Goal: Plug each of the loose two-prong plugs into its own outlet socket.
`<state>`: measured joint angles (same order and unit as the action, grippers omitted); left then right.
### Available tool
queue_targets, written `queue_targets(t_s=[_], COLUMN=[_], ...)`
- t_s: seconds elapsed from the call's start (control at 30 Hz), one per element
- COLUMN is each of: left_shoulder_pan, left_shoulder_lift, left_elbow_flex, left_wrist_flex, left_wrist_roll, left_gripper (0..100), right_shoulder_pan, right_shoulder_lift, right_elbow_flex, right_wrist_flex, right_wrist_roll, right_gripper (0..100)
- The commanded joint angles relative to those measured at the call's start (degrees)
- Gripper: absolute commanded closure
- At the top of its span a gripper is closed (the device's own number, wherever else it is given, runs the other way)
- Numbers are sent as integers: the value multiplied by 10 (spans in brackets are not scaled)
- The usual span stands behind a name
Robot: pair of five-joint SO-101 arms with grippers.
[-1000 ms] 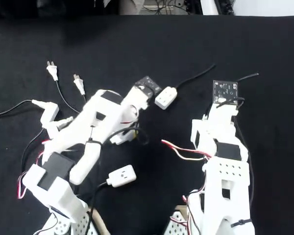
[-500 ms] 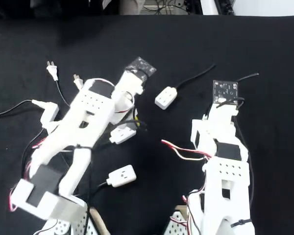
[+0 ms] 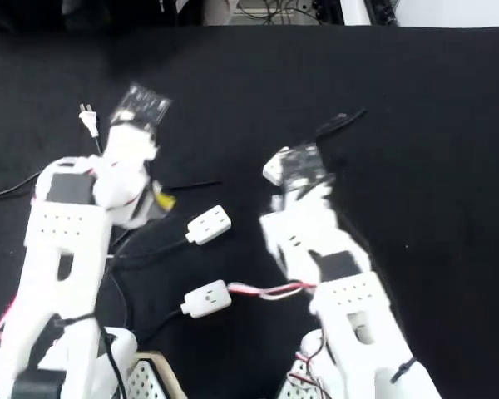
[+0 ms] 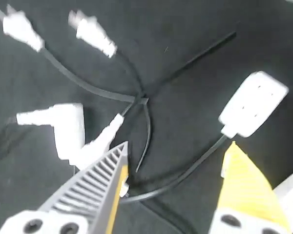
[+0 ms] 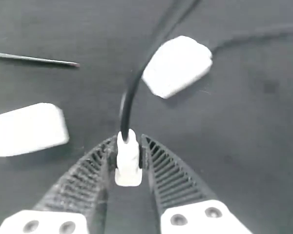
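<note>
Black worktop [image 3: 449, 125] carries tangled cords [image 4: 88, 87]. Right tool [image 5: 128, 140] is clamped on a plug [image 5: 128, 165], near an outlet socket [image 5: 178, 66] (prongs hidden, so their heading is unclear). Left tool [image 4: 177, 146] hangs with its jaws apart near another plug [image 4: 94, 38]. Best to square prongs to slots before pressing, with the socket held steady.

Bright, even light comes from above; the black table [image 3: 449, 125] swallows it, so only soft shadows read. White shells of the left arm [image 3: 62, 241] and right arm [image 3: 341, 283] glare and smear in the high view — the loose plugs [image 4: 93, 35] streak too, and the held plug [image 5: 127, 161] and the socket [image 5: 178, 66] beyond it look soft.
</note>
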<state>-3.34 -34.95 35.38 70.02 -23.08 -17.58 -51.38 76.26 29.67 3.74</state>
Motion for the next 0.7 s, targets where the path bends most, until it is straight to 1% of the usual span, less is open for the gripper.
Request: queue_targets(t_s=[0.0,0.1,0.23,0.4,0.5,0.57,0.67], left_shoulder_pan=[-45,-70,-94,-95,-95,-95,-99], left_shoulder_lift=[-80,-171,-324,-530,-628,-676,-696], left_elbow_flex=[110,187,290,427,471,485,493], left_wrist_flex=[-54,-73,-72,-71,-35,6,36], left_wrist_roll=[-11,-11,-10,-16,-40,-47,-48], left_gripper=[698,698,698,697,697,697,697], right_shoulder_pan=[-75,-107,-135,-145,-145,-145,-145], right_shoulder_lift=[-1,0,2,3,4,4,4], right_elbow_flex=[13,31,57,110,119,120,116], right_wrist_flex=[-73,-128,-184,-302,-316,-316,-315], right_wrist_roll=[2,2,3,4,42,49,49], right_gripper=[986,986,986,986,987,987,987])
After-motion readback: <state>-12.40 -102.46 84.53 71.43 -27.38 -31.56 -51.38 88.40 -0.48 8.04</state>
